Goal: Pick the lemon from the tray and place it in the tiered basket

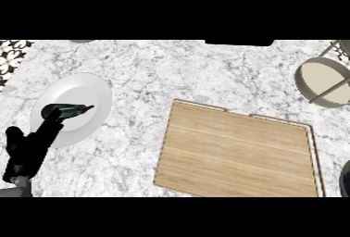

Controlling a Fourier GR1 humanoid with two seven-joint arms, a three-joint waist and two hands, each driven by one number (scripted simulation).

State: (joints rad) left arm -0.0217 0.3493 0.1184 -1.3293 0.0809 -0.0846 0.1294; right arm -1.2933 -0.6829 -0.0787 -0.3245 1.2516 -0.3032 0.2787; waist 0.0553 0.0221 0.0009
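No lemon shows, so its place and long axis cannot be told. Left of the wooden tray (236, 152) on the desk (137, 60), the left hand (27, 150) rests open, fingers straight, beside a bottle (68, 111) on a plate (85, 92). The right hand (346, 178) is out of view; its state cannot be told.

A kitchen: speckled marble counter (205, 69), white plate (92, 90), wooden tray (239, 152) and wire tiered basket (325, 83)

Tiered basket (314, 76), up-right of the tray (236, 152), is cut by the right edge. Dark sliver just right of tray, prob. a round dish or pot, mostly out of frame. Black obj (239, 42) above tray: cut off, can't ID.
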